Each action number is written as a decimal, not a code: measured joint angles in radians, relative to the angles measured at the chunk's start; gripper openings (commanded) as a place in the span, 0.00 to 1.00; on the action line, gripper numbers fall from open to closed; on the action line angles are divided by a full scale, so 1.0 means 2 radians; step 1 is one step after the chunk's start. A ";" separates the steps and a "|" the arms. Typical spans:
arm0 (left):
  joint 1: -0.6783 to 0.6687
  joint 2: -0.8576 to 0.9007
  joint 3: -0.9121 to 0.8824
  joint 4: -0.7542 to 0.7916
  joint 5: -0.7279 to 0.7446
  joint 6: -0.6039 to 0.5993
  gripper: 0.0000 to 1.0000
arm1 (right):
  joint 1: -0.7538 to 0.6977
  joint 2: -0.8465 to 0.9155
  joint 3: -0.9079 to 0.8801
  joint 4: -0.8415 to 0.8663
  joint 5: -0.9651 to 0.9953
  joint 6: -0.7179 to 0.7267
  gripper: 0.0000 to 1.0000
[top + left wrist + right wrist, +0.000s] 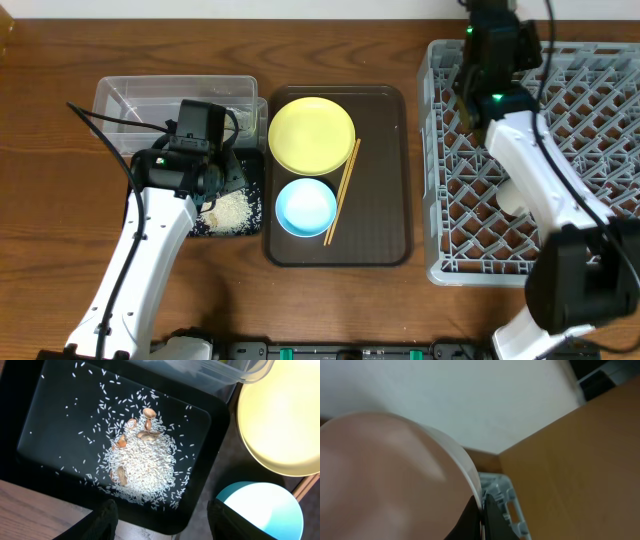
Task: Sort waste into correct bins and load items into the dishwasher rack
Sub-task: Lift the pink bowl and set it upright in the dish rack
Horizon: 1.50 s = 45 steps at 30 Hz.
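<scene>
Overhead, left gripper (165, 519) is hovering spread above the shallow black rectangular tray (45, 425) at left; right gripper (483, 516), raised top right, is pinching the rim of a round white bowl (385, 475).

A: How many bowls?
B: Two: one light blue bowl (305, 207) and one white bowl (385, 480).
A: Plates?
B: One yellow plate (311, 134). Beside it are the chopsticks (342, 190), two sticks.
A: And containers?
B: One clear tub (130, 95), one black tray (50, 420), one brown serving tray (385, 200) and one grey rack (600, 90).
A: Food?
B: One heap of rice (145, 467), with a handful of brownish bits, too jumbled to count.
A: Arms (150, 260)?
B: Two.
</scene>
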 measured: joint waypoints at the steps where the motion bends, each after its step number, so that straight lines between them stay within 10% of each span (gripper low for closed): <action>1: 0.000 0.000 0.000 0.000 0.000 0.000 0.60 | 0.000 0.010 0.000 0.000 0.002 -0.002 0.01; 17: 0.000 0.000 0.000 0.000 0.000 0.000 0.60 | 0.002 0.065 0.000 -0.021 0.019 0.004 0.01; 34: 0.000 0.000 0.000 0.000 0.000 0.000 0.60 | 0.049 0.065 0.002 -0.188 0.041 0.175 0.02; 45: 0.000 0.000 0.000 0.000 0.000 0.000 0.61 | 0.061 0.024 -0.001 -0.290 -0.101 0.232 0.58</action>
